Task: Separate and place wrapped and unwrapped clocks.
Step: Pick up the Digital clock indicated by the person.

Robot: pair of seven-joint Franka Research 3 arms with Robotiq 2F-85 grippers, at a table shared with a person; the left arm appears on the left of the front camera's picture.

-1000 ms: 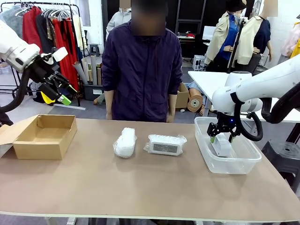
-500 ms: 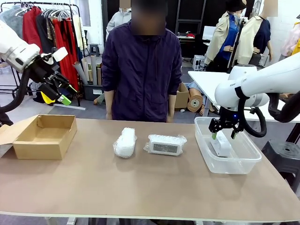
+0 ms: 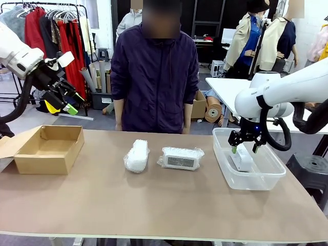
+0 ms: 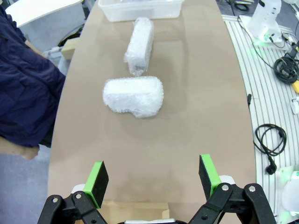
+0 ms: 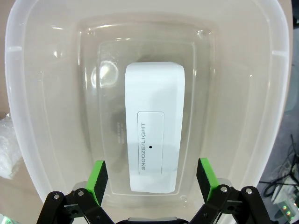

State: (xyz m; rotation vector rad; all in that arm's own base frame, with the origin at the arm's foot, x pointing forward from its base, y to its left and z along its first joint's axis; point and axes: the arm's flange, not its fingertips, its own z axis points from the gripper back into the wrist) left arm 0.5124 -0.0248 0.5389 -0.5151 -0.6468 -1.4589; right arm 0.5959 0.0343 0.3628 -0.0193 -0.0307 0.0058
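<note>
- Right gripper: over the last second it has lifted slightly inside the clear bin. A second ago its fingers straddled the bare clock low in the bin. Now it hangs just above the clock, jaws wide apart, holding nothing.
- Bare clock: lies flat on the bin floor, clear of the green pads, with its snooze bar facing up in the right wrist view.
- Judgement: the unwrapped clock is delivered, so that half of the sort looks done.
- Left gripper: no change. It is raised above the cardboard box, jaws apart and empty.
- Left wrapped clock and right wrapped clock: unmoved. They lie side by side mid-table, close but not touching, in front of the person.
- Judgement: both wrapped clocks are still to be placed, probably in the box.
</note>
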